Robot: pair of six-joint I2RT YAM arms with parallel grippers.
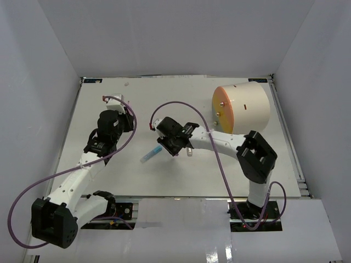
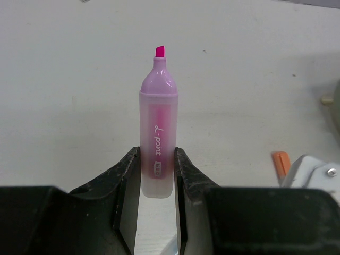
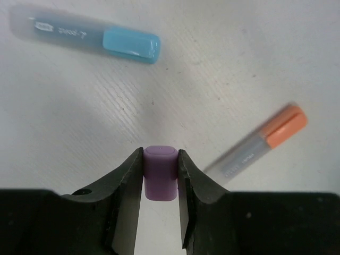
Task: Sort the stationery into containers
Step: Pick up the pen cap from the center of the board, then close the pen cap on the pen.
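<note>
My left gripper (image 2: 158, 166) is shut on the lower barrel of an uncapped pink highlighter (image 2: 159, 122), whose pink tip points away from the camera above the white table. My right gripper (image 3: 161, 175) is shut on a small purple cap (image 3: 161, 171) just above the table. A blue-capped highlighter (image 3: 87, 37) and an orange-capped highlighter (image 3: 257, 143) lie on the table beyond the right gripper. In the top view the blue highlighter (image 1: 151, 155) lies just beside the right gripper (image 1: 164, 143). The left gripper (image 1: 125, 114) is to its left. The cream drum (image 1: 241, 108) with its orange face lies at the back right.
An orange piece (image 2: 280, 162) lies at the right of the left wrist view, beside a white part of the other arm (image 2: 313, 170). Grey walls enclose the table (image 1: 181, 181) on three sides. Purple cables loop from both arms.
</note>
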